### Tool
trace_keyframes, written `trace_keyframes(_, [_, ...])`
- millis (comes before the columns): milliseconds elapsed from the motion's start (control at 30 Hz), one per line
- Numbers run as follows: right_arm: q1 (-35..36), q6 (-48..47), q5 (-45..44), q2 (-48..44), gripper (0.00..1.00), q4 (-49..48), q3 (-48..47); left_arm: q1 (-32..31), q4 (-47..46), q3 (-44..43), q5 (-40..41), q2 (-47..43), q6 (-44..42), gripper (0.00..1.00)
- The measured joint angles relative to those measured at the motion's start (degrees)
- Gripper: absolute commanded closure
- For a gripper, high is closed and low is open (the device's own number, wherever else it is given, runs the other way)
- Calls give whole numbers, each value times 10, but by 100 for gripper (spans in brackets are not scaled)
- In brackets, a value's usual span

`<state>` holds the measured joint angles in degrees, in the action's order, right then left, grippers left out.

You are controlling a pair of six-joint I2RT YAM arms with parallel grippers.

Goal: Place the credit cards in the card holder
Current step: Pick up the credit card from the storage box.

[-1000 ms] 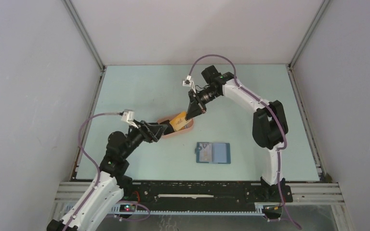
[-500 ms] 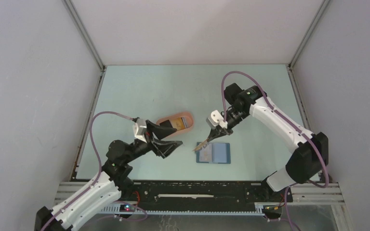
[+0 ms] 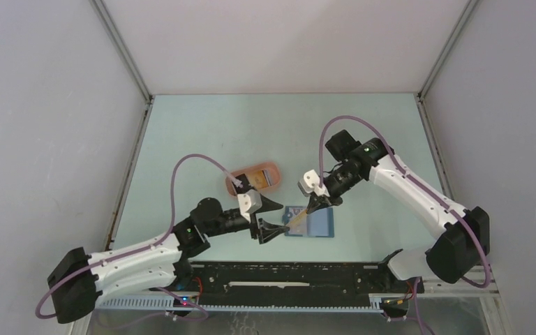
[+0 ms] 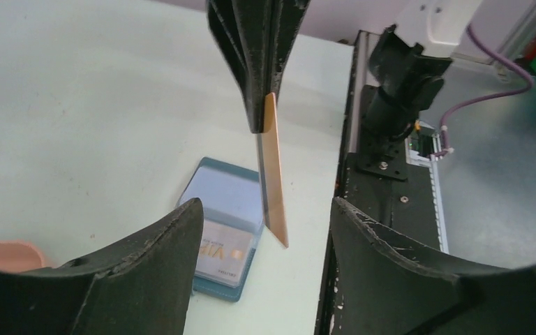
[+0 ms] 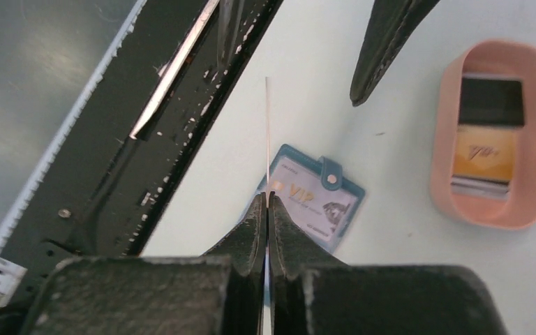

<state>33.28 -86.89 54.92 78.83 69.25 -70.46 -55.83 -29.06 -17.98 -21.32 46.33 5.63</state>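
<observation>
R tool clenched on a yellow-orange card, held edge-on by one end, free end pointing down at the card holder. Holder lies open on the bench, near its front edge; a printed "VIP" card already sits in the near-left slot (the other panel looks lighter blue, contents not readable).

L tool released, jaws spread wide, empty, just beside the holder's left edge well above the bench. Judged: placed to grasp the card's free end.

Remaining cards in the pink tray, well apart from the holder: black one at the far end, a yellow-orange one in the middle, whitish edge showing under it.

Handling (judgement):
- card thin, light, stiff but springy; flexes if pushed off-axis
- glossy plastic, so slips between pads w/ a side load
- grip by a short end, leave most of the length free to enter the slot
- holder soft, light, will slide or fold shut unless held flat
- slot mouth tight; needs a shallow angle, leading corner first
</observation>
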Motion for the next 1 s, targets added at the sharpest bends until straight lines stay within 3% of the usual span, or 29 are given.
trace_keyframes(133, [5, 75, -10, 50, 100, 33, -52, -1, 17, -26, 28, 43, 11, 28])
trace_keyframes(333, [19, 102, -28, 132, 100, 101, -92, 5, 23, -31, 41, 56, 35, 31])
trace_keyframes(767, [23, 171, -30, 182, 100, 131, -128, 23, -11, -44, -4, 129, 127, 37])
trace_keyframes(1000, [15, 185, -25, 191, 100, 136, -129, 23, -37, -48, -33, 165, 150, 55])
